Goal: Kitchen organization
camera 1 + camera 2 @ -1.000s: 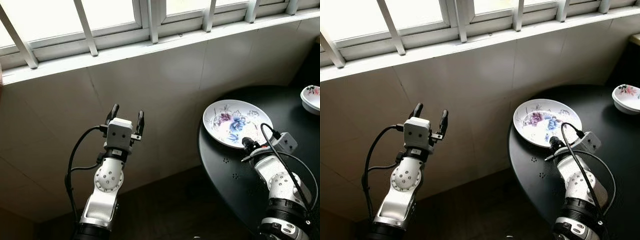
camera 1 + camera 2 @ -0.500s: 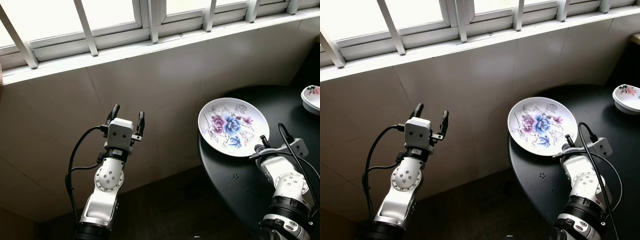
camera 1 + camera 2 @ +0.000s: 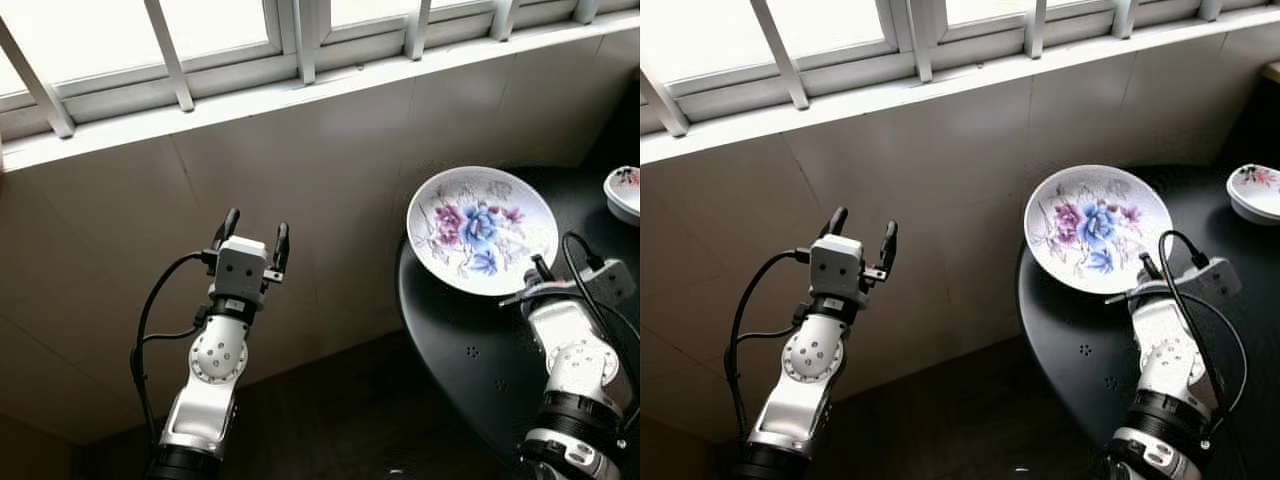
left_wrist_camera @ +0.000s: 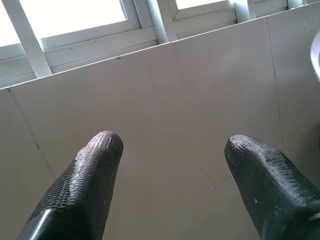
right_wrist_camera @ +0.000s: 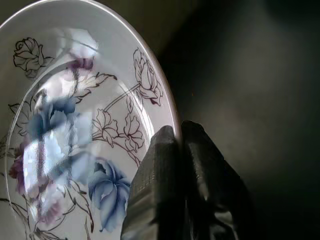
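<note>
Above the near edge of a round black table (image 3: 470,350), the right gripper (image 3: 540,270) pinches the rim of a floral plate (image 3: 484,228), its two black fingers (image 5: 172,165) pressed together over the plate's lip as the right wrist view shows. The plate is tilted up off the tabletop, its painted face with blue and purple flowers turned toward the camera and the tiled wall (image 3: 330,170) beneath the window sill (image 3: 300,92) behind it. Off to the far right on the same table sits a small floral bowl (image 3: 624,190), well apart from the plate and untouched. The left gripper (image 3: 252,232) hangs in open air before the wall, fingers spread wide and gripping nothing. As for progress, I judge the organizing to be at an early-to-middle stage: the plate is grasped and lifted, yet no destination such as a rack, shelf or stack can be seen, so carrying and placing the plate remain, and the bowl probably waits its turn as well.
</note>
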### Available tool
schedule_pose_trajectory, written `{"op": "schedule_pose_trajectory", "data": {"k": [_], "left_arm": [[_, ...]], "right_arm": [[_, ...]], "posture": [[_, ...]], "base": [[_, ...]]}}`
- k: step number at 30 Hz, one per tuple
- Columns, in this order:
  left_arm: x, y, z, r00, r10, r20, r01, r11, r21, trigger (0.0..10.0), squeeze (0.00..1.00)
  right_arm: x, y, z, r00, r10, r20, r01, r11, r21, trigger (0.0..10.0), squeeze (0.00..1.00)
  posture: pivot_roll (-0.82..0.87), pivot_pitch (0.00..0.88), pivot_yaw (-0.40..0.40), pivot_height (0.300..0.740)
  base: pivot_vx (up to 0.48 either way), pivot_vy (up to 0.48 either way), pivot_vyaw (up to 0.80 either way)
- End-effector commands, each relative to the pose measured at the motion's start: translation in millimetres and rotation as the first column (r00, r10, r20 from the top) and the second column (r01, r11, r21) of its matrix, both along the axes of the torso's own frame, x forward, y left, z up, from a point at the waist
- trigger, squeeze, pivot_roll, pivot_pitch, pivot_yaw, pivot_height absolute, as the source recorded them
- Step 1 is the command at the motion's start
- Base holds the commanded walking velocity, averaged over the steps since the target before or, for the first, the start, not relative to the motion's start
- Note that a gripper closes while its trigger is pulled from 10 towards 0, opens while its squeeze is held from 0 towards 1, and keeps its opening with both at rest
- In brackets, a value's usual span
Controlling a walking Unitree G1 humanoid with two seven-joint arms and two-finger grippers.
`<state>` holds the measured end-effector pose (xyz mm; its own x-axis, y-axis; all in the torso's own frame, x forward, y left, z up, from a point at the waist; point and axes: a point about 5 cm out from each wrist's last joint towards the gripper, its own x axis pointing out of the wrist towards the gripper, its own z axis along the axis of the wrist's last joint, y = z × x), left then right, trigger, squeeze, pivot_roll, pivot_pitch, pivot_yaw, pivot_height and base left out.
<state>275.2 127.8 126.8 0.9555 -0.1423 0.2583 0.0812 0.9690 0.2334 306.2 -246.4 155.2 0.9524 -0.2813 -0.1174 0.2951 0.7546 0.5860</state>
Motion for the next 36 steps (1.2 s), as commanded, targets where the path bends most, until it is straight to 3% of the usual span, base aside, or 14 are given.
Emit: {"op": "schedule_pose_trajectory", "data": {"k": [1, 3, 4, 5, 7, 36], "left_arm": [[0.6, -0.5, -1.6, 1.0, -0.002, -0.012, 0.002, 1.0, 0.007, 10.0, 0.0], [0.6, -0.6, -1.7, 1.0, -0.002, -0.012, 0.002, 1.0, 0.007, 10.0, 0.0], [0.6, -0.5, -1.7, 1.0, -0.001, -0.012, 0.001, 1.0, 0.006, 10.0, 0.0], [0.6, 0.2, -1.9, 1.0, 0.003, -0.014, -0.003, 1.0, 0.005, 10.0, 0.0], [0.7, 0.6, -2.0, 1.0, 0.006, -0.015, -0.006, 1.0, 0.004, 10.0, 0.0], [0.7, 0.6, -2.0, 1.0, 0.006, -0.015, -0.006, 1.0, 0.004, 10.0, 0.0]], "right_arm": [[2.2, 15.6, 14.8, 0.994, 0.086, 0.074, -0.078, 0.991, -0.104, 0.0, 0.0], [2.0, 17.3, 14.6, 0.993, 0.096, 0.075, -0.087, 0.99, -0.113, 0.0, 0.0], [1.4, 25.4, 17.5, 0.985, 0.146, 0.09, -0.129, 0.977, -0.171, 0.0, 0.0], [-0.9, 41.7, 22.3, 0.963, 0.249, 0.104, -0.205, 0.926, -0.317, 0.0, 0.0], [-3.2, 53.5, 24.9, 0.938, 0.329, 0.107, -0.262, 0.878, -0.401, 0.0, 0.0], [-3.2, 53.5, 24.9, 0.938, 0.329, 0.107, -0.262, 0.878, -0.401, 0.0, 0.0]], "posture": [[-0.19, 0.0, 0.035, 0.74], [-0.19, 0.0, 0.035, 0.74], [-0.18, 0.0, 0.034, 0.74], [-0.18, 0.0, 0.034, 0.74], [-0.18, 0.0, 0.034, 0.74], [-0.18, 0.0, 0.034, 0.74]], "base": [[0.0, 0.0, 0.0], [0.0, 0.0, 0.0], [0.0, 0.0, 0.0], [0.0, 0.0, 0.8], [0.0, 0.0, 0.8], [0.0, 0.0, 0.8]]}}
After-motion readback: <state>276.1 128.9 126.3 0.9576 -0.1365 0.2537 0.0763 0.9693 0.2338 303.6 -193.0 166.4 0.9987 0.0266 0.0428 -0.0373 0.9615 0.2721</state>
